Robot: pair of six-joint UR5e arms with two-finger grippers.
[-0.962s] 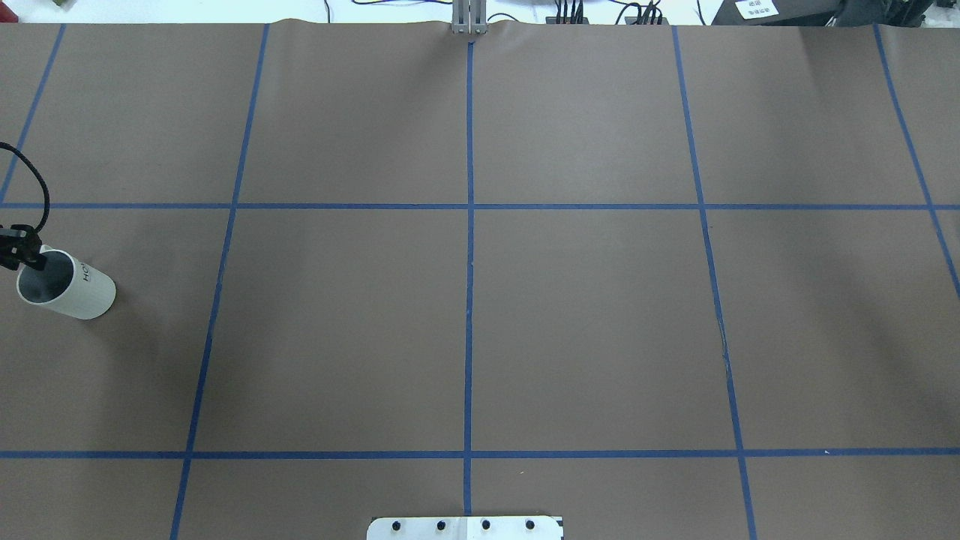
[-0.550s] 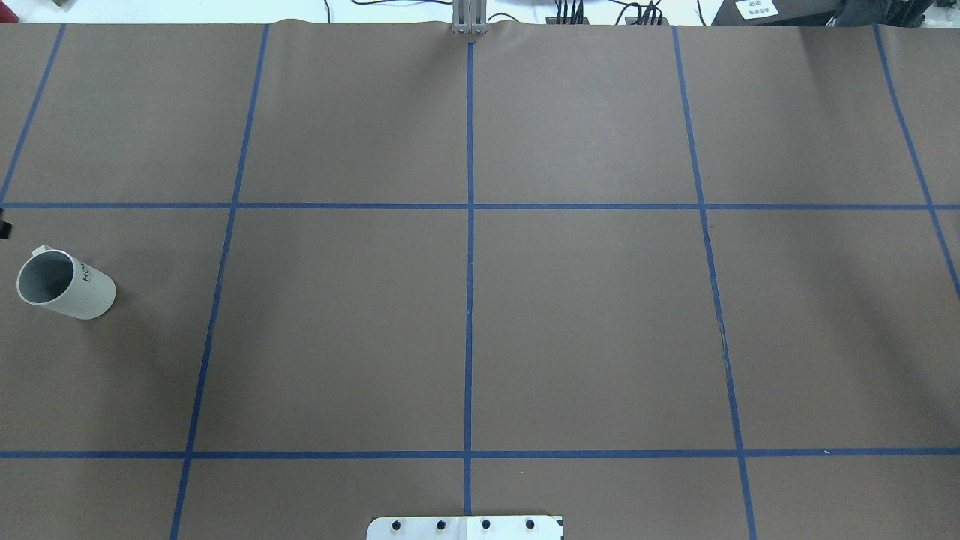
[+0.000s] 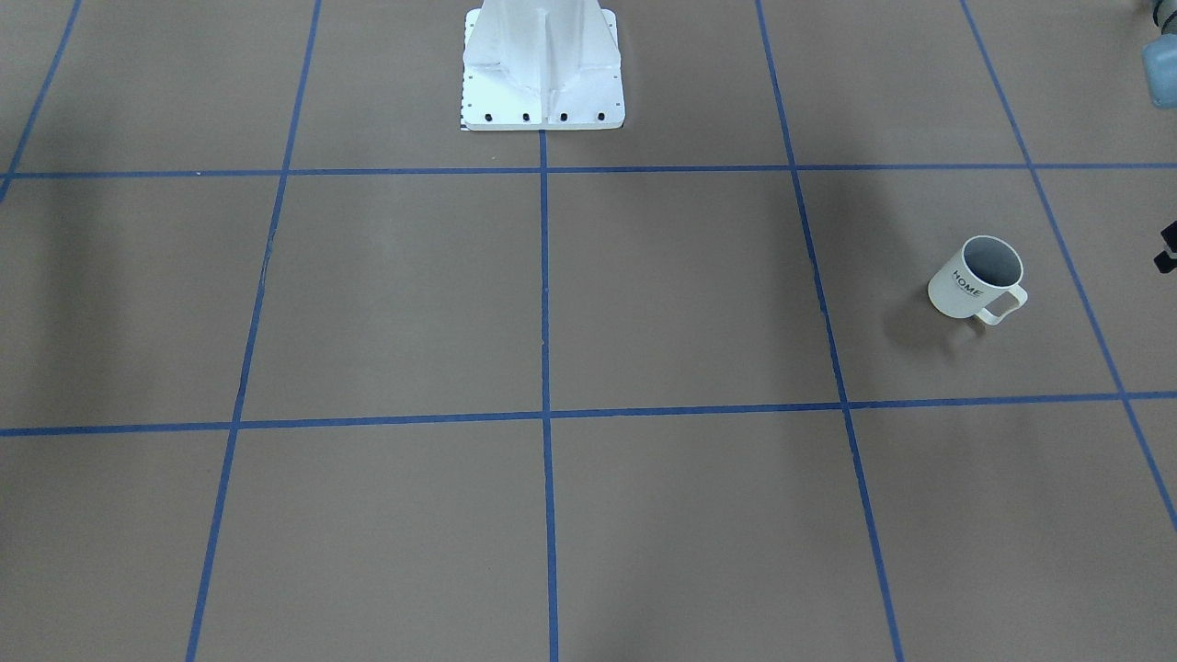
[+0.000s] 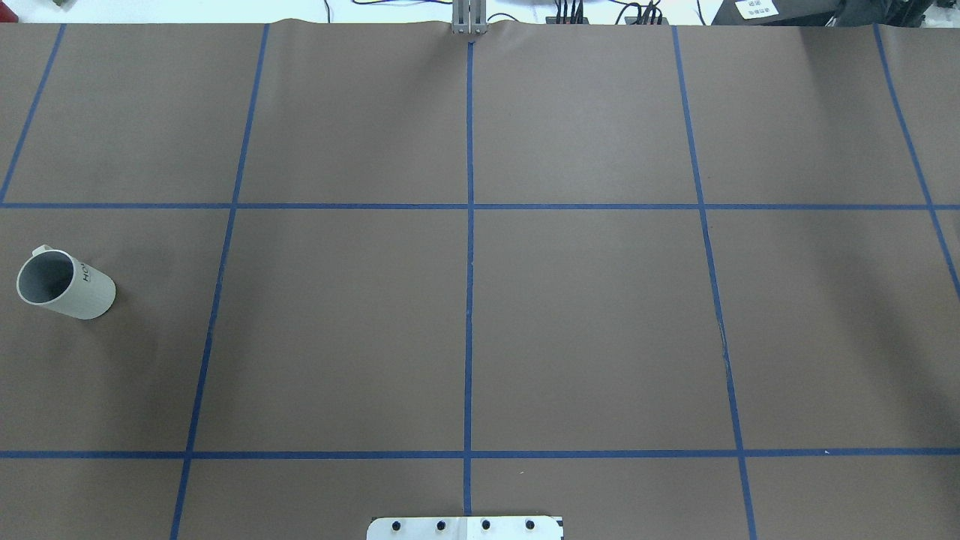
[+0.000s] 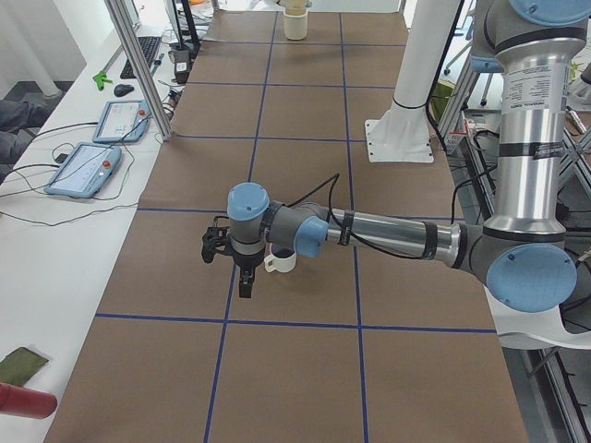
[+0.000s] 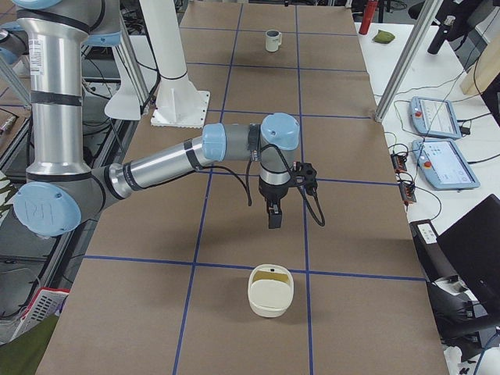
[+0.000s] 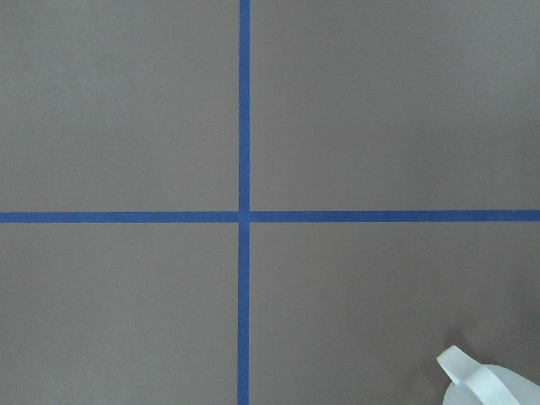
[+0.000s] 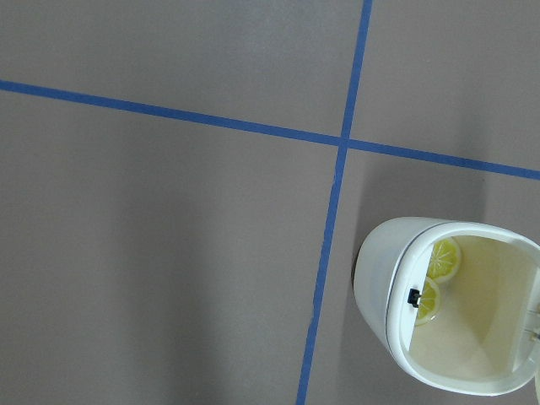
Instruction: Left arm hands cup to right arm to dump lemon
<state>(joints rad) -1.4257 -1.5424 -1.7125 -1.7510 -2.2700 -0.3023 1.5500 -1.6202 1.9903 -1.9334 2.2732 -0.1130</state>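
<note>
Cup (image 3: pixel 977 279), a small off-white ceramic mug with a squarish handle, dark grey inside and black "HOME" lettering, stands upright on the brown paper-covered desk (image 4: pixel 585 322) with its blue tape grid. It is well out on the left-arm side of the white pedestal base (image 3: pixel 542 83). No lemon shows inside it. Two yellow lemon slices (image 8: pixel 442 258) lie in a cream squarish plastic tub (image 6: pixel 269 301), well out on the pedestal's other side, so the dump looks done.

The risk now, I judge, is collision. The grey tubular left arm (image 5: pixel 388 233) stretches high over the desk, its black hand (image 5: pixel 245 288) hanging well above the cup's height. I cannot tell whether its fingers are spread or pressed together. A sideways swing lower down could clip the handle and tip the cup. The grey right arm (image 6: pixel 164 166) hangs its black hand (image 6: pixel 273 220) near the tub, fingers likewise unreadable. A low sweep, or its looping black cable (image 6: pixel 316 205), could catch the tub's rim.

The squares straight out from the pedestal show only paper and tape, good for retreat. Beyond the cup, away from the pedestal, another row of squares lies before the desk's end. The operators' edge carries an aluminium post (image 5: pixel 138 65) and tablets (image 5: pixel 81 171).
</note>
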